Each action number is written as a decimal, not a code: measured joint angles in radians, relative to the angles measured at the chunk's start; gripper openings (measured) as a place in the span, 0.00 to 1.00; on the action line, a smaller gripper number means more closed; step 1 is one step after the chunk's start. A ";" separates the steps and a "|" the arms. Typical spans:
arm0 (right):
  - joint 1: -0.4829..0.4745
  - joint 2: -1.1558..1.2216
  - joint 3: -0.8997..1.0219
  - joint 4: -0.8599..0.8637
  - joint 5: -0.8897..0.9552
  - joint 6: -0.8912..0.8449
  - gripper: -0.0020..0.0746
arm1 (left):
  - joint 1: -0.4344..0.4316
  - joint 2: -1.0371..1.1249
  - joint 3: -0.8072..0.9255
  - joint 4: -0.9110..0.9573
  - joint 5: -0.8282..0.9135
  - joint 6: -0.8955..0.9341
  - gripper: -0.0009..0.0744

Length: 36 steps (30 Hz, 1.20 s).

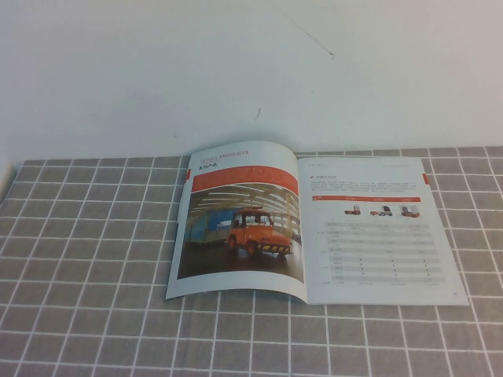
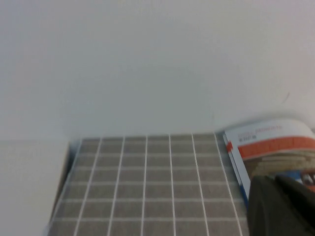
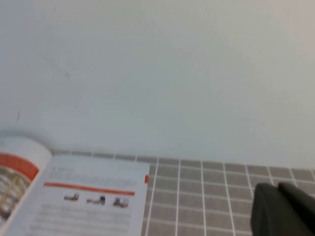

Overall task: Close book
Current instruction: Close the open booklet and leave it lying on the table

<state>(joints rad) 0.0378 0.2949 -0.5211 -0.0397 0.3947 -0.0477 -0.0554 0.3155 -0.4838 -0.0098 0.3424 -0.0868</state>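
An open book (image 1: 314, 224) lies flat on the grey checked tablecloth (image 1: 78, 259), top edge towards the wall. Its left page (image 1: 240, 220) shows an orange truck and curves up near the spine; its right page (image 1: 377, 236) carries text and a table. Neither arm appears in the high view. In the left wrist view my left gripper (image 2: 275, 181) is a dark shape with fingers together, nothing held, in front of the book's left edge (image 2: 270, 142). In the right wrist view my right gripper (image 3: 277, 189) also has its fingers together, apart from the book's right page (image 3: 88, 196).
A white wall (image 1: 236, 71) rises just behind the book. The cloth's left edge (image 2: 69, 167) drops to a pale surface. Bare checked cloth surrounds the book on the left, the right and the near side.
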 joint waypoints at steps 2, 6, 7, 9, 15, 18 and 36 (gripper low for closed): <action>0.000 0.108 -0.074 0.065 0.072 -0.108 0.02 | 0.000 0.102 -0.060 -0.022 0.068 0.002 0.01; 0.000 0.329 -0.199 0.225 0.209 -0.321 0.02 | 0.000 0.313 -0.161 -0.121 0.161 0.062 0.01; 0.000 0.390 -0.228 0.253 0.232 -0.363 0.02 | 0.000 0.369 -0.180 -0.163 0.167 0.100 0.01; 0.000 0.510 -0.277 0.328 0.275 -0.448 0.02 | 0.000 0.476 -0.208 -0.258 0.176 0.180 0.01; 0.000 0.823 -0.389 0.565 0.288 -0.675 0.02 | 0.000 0.753 -0.285 -0.554 0.182 0.462 0.01; 0.000 0.979 -0.447 0.610 0.284 -0.732 0.02 | 0.000 0.880 -0.323 -0.679 0.187 0.579 0.01; 0.072 1.639 -0.625 0.638 0.203 -0.808 0.02 | 0.000 1.427 -0.567 -0.955 0.133 0.831 0.01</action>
<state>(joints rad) 0.1100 1.9340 -1.1462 0.5986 0.5973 -0.8560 -0.0554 1.7427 -1.0507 -0.9652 0.4752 0.7444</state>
